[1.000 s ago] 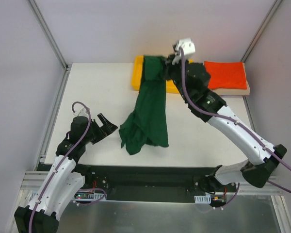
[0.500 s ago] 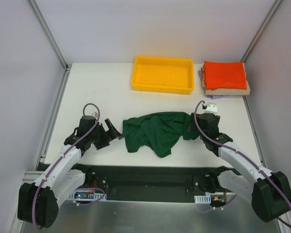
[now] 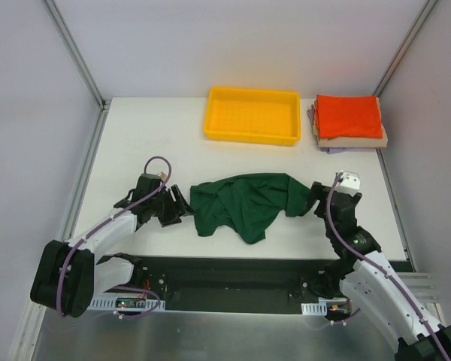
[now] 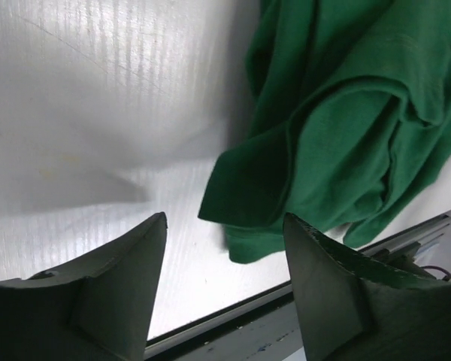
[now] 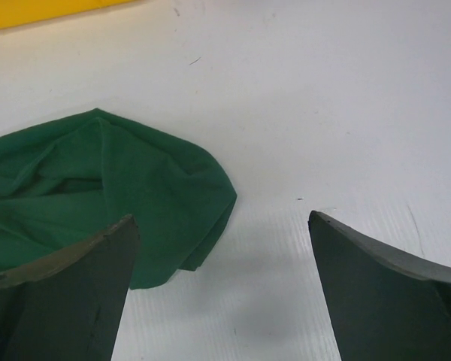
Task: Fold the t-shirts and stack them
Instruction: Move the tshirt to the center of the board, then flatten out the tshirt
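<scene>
The crumpled dark green t-shirt lies on the white table between the left gripper and right gripper, both spread wide, empty.

Bright, even light from above whitens my surface. In my left wrist view, glare streaks at 11 o'clock, a soft shadow at 9; my left pincer is dark.
</scene>
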You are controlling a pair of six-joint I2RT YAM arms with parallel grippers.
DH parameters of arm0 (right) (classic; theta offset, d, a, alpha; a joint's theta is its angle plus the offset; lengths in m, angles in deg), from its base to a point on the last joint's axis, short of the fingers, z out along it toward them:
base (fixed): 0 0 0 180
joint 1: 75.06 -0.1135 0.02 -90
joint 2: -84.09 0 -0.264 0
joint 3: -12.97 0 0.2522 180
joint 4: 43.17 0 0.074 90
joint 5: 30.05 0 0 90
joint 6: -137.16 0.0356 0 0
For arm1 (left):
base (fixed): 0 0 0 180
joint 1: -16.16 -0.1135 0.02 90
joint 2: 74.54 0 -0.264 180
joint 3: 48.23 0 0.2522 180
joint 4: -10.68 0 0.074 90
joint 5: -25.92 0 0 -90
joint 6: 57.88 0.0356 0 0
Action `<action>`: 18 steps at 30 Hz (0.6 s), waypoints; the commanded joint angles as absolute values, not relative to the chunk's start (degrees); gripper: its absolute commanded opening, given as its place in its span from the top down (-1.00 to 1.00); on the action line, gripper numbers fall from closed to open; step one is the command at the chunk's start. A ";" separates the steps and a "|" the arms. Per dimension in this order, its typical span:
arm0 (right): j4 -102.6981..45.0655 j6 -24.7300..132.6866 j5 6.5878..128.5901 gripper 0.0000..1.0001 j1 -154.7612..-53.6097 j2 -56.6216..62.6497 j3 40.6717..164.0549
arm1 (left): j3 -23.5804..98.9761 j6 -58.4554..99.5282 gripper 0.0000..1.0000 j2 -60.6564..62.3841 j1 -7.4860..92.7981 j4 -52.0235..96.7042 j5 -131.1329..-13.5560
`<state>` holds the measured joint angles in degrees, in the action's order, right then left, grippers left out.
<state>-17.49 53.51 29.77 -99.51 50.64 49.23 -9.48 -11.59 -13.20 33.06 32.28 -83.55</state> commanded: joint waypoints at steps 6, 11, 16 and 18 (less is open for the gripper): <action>-23.17 48.84 42.35 -0.93 -99.23 55.36 46.51 | -5.56 -9.28 0.02 -7.31 33.56 27.53 -82.54; -23.09 48.39 50.78 -0.93 -99.40 51.23 47.82 | -2.75 -8.75 1.00 -5.64 33.56 28.74 -80.88; -19.93 50.77 57.31 -0.93 -102.03 44.29 51.33 | 0.07 -7.79 1.00 -12.56 33.65 35.42 -70.96; -17.38 52.25 54.52 -0.98 -107.38 41.57 53.26 | -0.10 -7.96 1.00 -16.86 33.65 37.62 -66.57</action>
